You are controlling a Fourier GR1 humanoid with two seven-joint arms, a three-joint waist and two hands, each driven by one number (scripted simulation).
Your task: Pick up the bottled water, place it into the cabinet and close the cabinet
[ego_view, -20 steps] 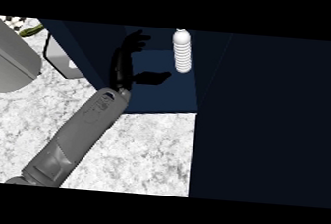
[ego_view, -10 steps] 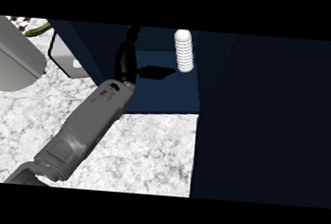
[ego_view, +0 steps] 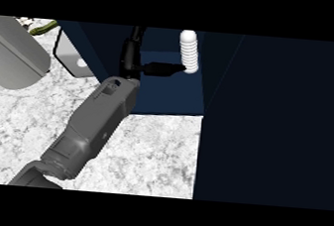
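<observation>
Now | 1 bottled water [ego_view: 189,51] upright in 1 cabinet [ego_view: 171,98] | 1 hand [ego_view: 133,62], thumb touching bottle, fingers straight

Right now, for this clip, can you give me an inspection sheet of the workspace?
Surface: grey-white marbled counter.
Job's things: white ribbed water bottle upright inside the dark blue cabinet.
Clutter: grey rounded appliance at left; white-and-green items behind it, unclear.
Hands: left hand inside the cabinet, its thumb at the bottle's base; right hand not in view.
Cables: nothing seen.
Surroundings: dark cabinet panel fills the right.
</observation>
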